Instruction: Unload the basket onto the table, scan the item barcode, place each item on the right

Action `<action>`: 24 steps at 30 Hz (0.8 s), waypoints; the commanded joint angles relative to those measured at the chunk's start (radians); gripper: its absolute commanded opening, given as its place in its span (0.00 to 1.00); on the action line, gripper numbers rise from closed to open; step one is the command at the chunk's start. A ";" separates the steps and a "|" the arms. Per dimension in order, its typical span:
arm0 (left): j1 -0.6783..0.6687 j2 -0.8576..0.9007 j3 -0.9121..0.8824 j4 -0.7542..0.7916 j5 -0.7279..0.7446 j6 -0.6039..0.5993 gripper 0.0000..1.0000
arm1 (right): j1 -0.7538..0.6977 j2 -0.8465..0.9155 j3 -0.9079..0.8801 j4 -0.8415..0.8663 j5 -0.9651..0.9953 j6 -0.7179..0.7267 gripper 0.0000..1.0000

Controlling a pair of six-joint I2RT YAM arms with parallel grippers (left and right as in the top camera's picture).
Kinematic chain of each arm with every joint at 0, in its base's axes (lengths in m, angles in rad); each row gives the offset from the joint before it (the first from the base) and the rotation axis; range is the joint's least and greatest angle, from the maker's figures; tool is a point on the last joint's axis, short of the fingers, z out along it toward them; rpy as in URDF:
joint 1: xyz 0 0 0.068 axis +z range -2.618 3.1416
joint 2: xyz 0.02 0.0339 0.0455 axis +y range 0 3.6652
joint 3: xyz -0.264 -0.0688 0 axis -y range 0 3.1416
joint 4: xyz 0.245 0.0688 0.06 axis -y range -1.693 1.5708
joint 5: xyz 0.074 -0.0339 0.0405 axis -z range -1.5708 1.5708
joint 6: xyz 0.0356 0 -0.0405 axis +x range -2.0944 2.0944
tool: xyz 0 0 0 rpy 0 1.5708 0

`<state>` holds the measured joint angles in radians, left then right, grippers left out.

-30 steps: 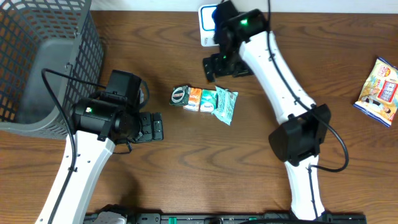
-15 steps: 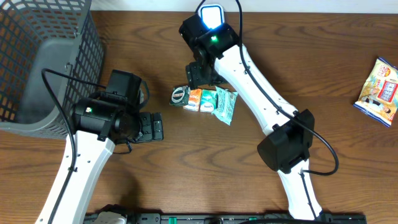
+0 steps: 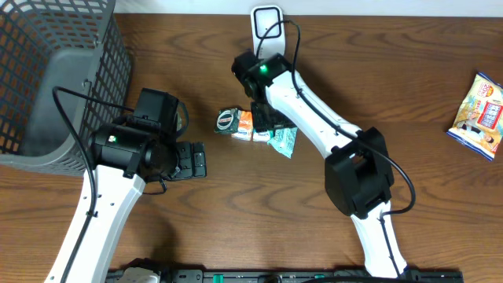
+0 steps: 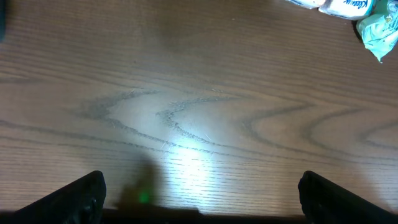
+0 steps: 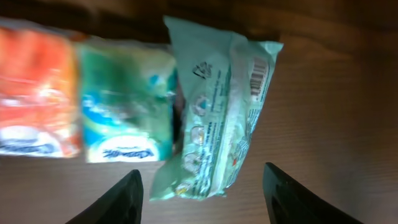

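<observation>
Right gripper unclenched, nothing held. Teal pack lies between fingers, just ahead, barcode on its right edge. Jaws best centred across pack, green pack at left avoided, barcode kept uncovered for scanner beyond gripper.

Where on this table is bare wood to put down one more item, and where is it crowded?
Widest bare wood lies between the right arm and the snack bag. Another lies below the tissue packs, toward the left arm. Crowded: around the packs under the right hand, and by the basket.
</observation>
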<state>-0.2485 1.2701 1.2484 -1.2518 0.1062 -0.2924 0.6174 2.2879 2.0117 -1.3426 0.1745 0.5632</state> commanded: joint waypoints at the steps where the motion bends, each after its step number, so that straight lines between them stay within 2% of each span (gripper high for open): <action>1: 0.003 0.003 -0.004 -0.003 0.009 -0.009 0.97 | 0.001 -0.009 -0.034 0.010 0.038 0.019 0.56; 16: 0.003 0.003 -0.004 -0.003 0.009 -0.009 0.98 | -0.021 -0.009 -0.093 0.156 0.084 -0.004 0.48; 24: 0.003 0.003 -0.004 -0.003 0.009 -0.009 0.98 | -0.008 -0.008 -0.098 0.188 0.077 -0.023 0.47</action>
<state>-0.2485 1.2701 1.2484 -1.2522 0.1062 -0.2924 0.6029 2.2879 1.9263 -1.1572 0.2333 0.5556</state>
